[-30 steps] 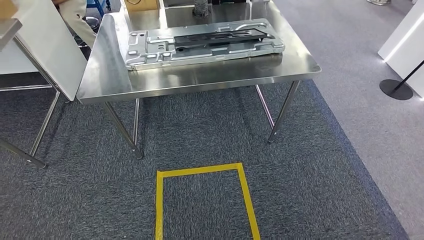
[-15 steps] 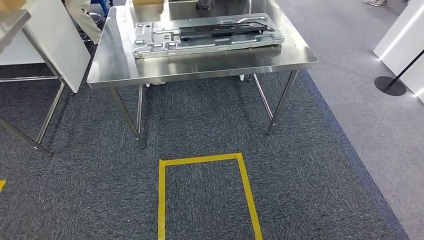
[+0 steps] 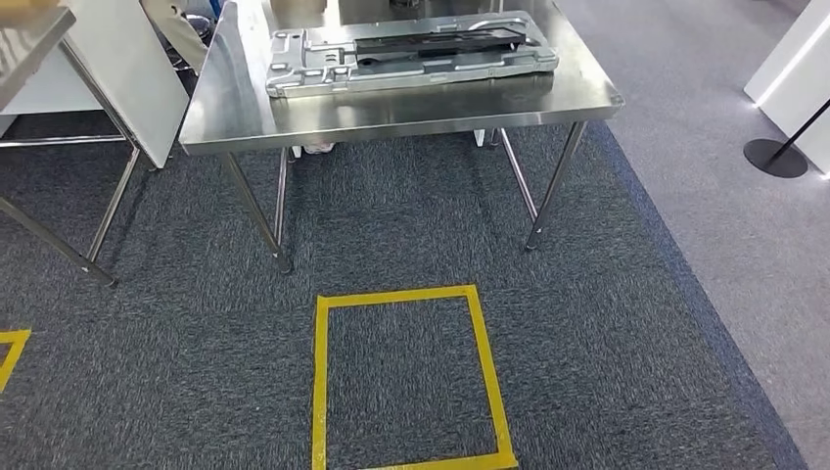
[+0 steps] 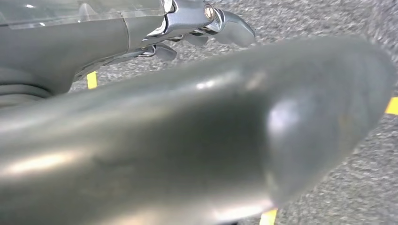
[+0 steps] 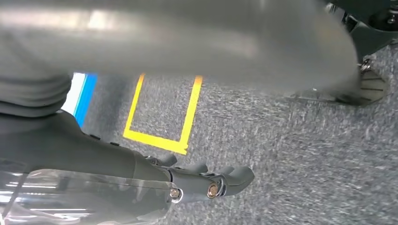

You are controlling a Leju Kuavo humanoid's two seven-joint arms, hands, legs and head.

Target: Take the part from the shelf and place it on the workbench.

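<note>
A large silver pressed-metal part with a black piece on top lies flat on the steel workbench at the far side of the head view. The bench stands on dark carpet behind a yellow taped square. My left hand hangs over the carpet, the thick thumb blurred in front and the fingers stretched out, holding nothing. My right hand also hangs above the carpet with its fingers extended and nothing in it.
A second steel table and a leaning white panel stand at the left. A person's beige clothing shows behind the bench's left corner. A black stanchion base and a white counter are at the right.
The whole picture has shifted: the camera moved, so the bench and the yellow square sit higher in view and a second yellow mark shows at the left edge. The part lies as before.
</note>
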